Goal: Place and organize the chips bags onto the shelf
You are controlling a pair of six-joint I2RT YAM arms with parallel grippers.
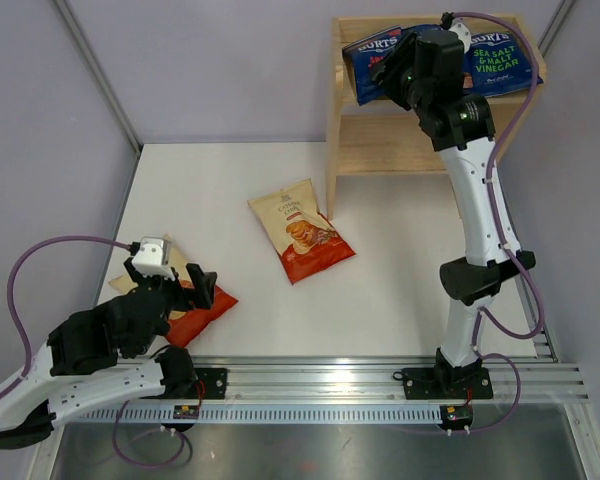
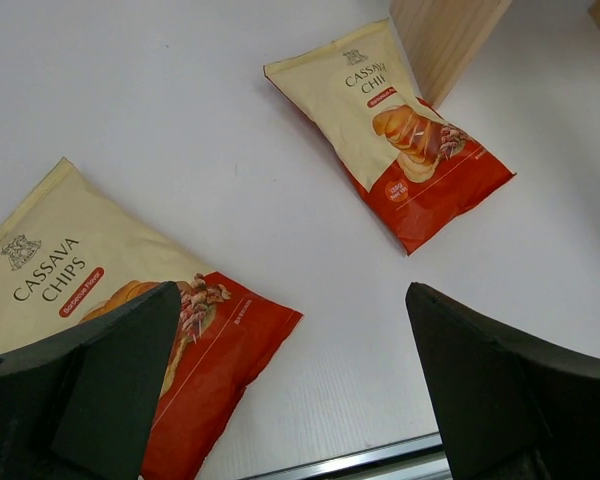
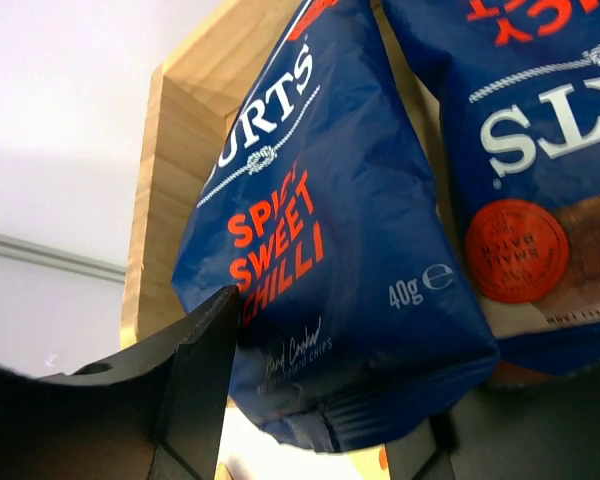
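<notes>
Now | left tool (image 2: 290, 300) agape over cassava bag (image 2: 70, 290) | table edge (image 2: 360, 430) close

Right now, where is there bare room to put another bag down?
Bare table runs from the middle cassava bag to the far-left edge, and from that bag to the right arm. The lower shelf tier looks free. Crowded: the top tier, with chilli bag, vinegar bag and right gripper; and the near-left corner, left gripper over the other cassava bag.
</notes>
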